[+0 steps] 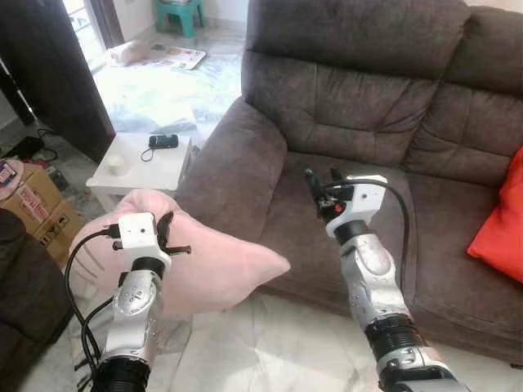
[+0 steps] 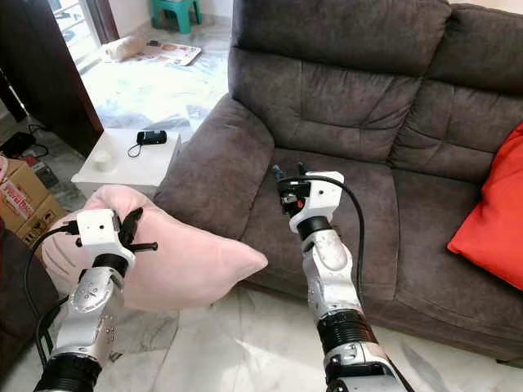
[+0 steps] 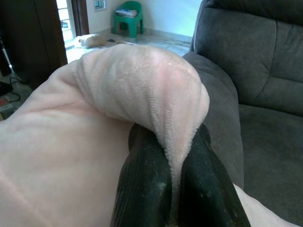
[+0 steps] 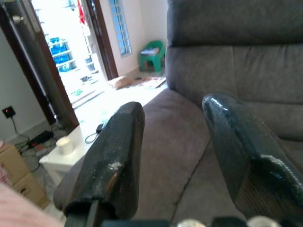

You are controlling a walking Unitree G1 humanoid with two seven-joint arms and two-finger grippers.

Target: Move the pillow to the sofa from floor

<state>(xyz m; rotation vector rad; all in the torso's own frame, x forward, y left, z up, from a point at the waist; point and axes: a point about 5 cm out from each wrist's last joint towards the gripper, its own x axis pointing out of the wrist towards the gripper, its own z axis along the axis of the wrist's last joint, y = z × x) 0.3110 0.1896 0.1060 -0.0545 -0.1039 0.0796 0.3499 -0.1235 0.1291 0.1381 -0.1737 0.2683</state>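
Note:
A pale pink pillow (image 1: 216, 265) hangs off the floor in front of the brown sofa's (image 1: 359, 98) left armrest (image 1: 233, 163). My left gripper (image 1: 167, 233) is shut on a fold of the pillow's (image 3: 142, 90) plush edge, and both black fingers (image 3: 147, 184) pinch the fabric in the left wrist view. My right gripper (image 1: 320, 181) is raised over the sofa's left seat cushion (image 1: 319, 204), open with nothing between its fingers (image 4: 113, 156).
A red cushion (image 1: 502, 224) lies at the sofa's right end. A low white side table (image 1: 143, 163) with a small black device (image 1: 163, 141) and a white cup stands left of the armrest. Cardboard boxes (image 1: 37, 204) sit at far left. The floor is pale marble.

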